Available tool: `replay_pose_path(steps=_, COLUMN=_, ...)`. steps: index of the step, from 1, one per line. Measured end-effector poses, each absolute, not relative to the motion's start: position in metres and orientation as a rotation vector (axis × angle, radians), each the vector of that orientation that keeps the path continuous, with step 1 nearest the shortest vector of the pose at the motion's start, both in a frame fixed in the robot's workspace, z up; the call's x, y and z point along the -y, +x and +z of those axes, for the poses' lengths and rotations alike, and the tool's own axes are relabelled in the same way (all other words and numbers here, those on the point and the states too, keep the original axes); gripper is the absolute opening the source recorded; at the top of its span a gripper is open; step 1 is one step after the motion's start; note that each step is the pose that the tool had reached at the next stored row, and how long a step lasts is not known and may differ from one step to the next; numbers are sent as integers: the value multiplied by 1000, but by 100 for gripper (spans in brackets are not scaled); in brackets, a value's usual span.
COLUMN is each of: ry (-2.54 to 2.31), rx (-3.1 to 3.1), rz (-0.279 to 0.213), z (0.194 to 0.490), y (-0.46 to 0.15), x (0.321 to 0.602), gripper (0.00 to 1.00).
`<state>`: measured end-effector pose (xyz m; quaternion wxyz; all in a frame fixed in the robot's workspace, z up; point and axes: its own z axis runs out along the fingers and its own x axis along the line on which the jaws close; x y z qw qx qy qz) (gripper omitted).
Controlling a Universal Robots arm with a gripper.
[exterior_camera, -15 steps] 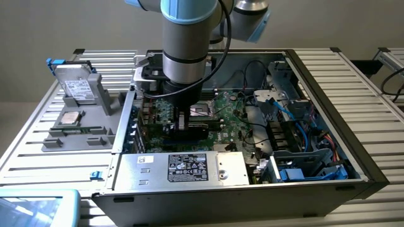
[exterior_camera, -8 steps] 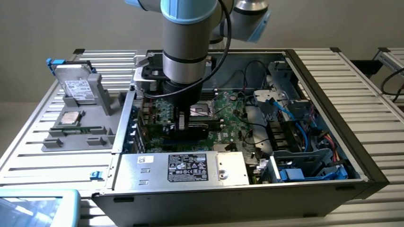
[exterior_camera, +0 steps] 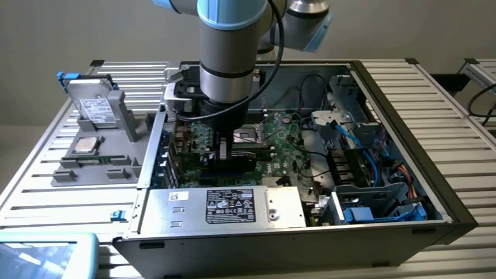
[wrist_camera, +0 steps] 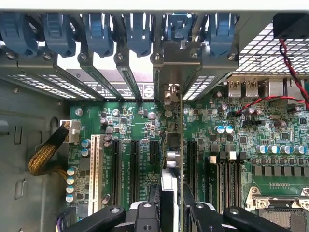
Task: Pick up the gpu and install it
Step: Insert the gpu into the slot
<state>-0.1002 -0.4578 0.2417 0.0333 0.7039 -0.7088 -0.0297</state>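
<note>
The gpu (wrist_camera: 175,159) stands on edge inside the open computer case (exterior_camera: 403,192), seen from above as a thin upright card running down over the motherboard (wrist_camera: 140,121) between two black expansion slots (wrist_camera: 134,169). Its metal bracket (wrist_camera: 177,63) sits at the rear wall of the case among the blue slot clips (wrist_camera: 99,34). The gripper (wrist_camera: 172,210) pinches the card's upper edge, its black fingers (wrist_camera: 146,215) pressed against either face. In the exterior view the arm (exterior_camera: 227,64) reaches straight down into the case, toward the exterior view's left side of the board. Outside the case, on the slatted table (exterior_camera: 46,174), a grey fixture (exterior_camera: 93,165) holds a silver hard drive (exterior_camera: 97,107) standing upright.
</note>
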Motion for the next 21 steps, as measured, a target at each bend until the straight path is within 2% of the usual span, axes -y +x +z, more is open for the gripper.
replay_pose_path(steps=21, ry=2157, rx=2190, rz=-92, z=239, y=-100, x=458, gripper=29)
